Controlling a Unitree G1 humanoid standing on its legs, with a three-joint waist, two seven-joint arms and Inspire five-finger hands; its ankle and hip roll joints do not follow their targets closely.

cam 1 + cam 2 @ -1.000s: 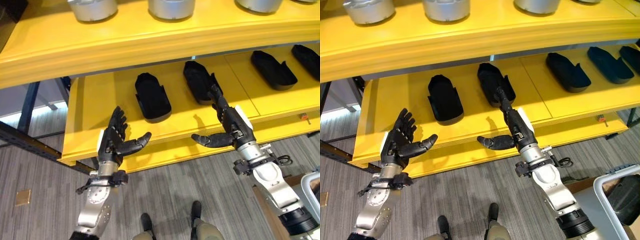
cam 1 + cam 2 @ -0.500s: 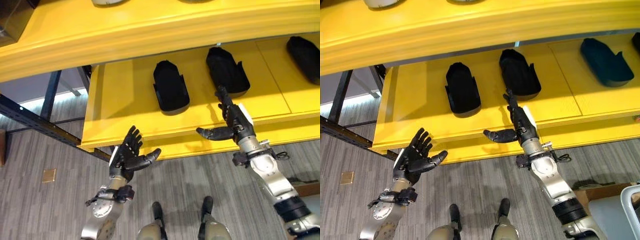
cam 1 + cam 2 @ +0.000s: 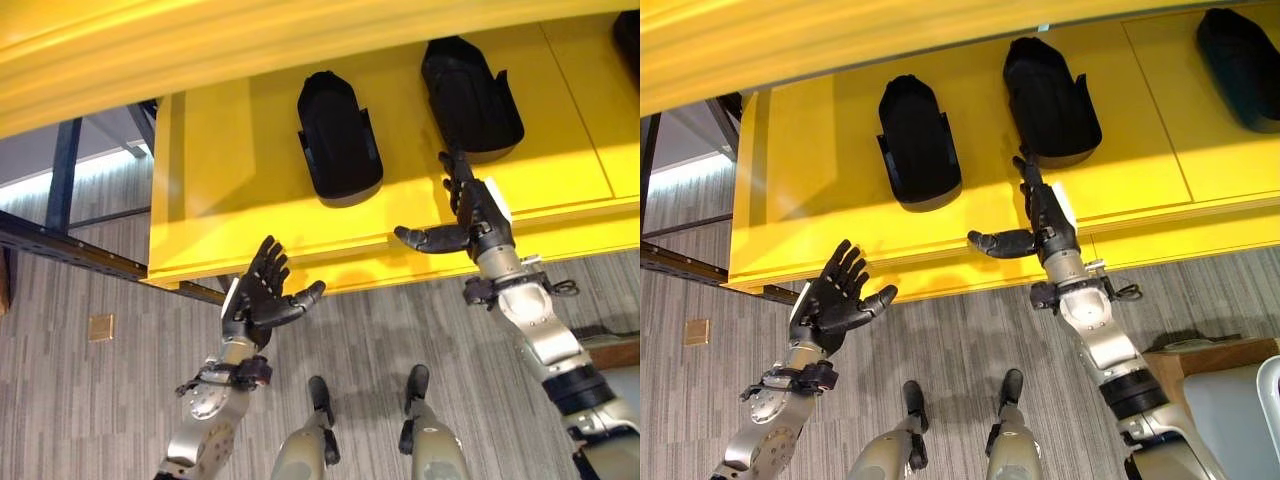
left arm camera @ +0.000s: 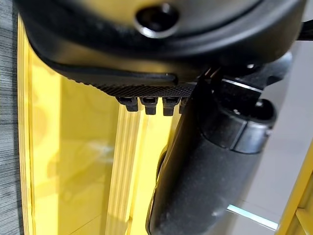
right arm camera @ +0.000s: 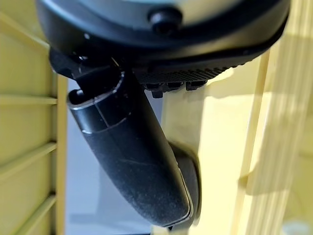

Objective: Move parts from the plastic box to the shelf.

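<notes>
Nearest, the left hand (image 3: 262, 297) hovers below the shelf's front edge, fingers spread, holding nothing. The right hand (image 3: 478, 222) reaches over that edge, fingers straight, thumb out — empty too. Beyond, on the yellow shelf (image 3: 205, 190), lie black parts (image 3: 339, 135) — three in the right eye view. They look rigid, light, smooth-skinned; I'd take one by its side walls.
</notes>
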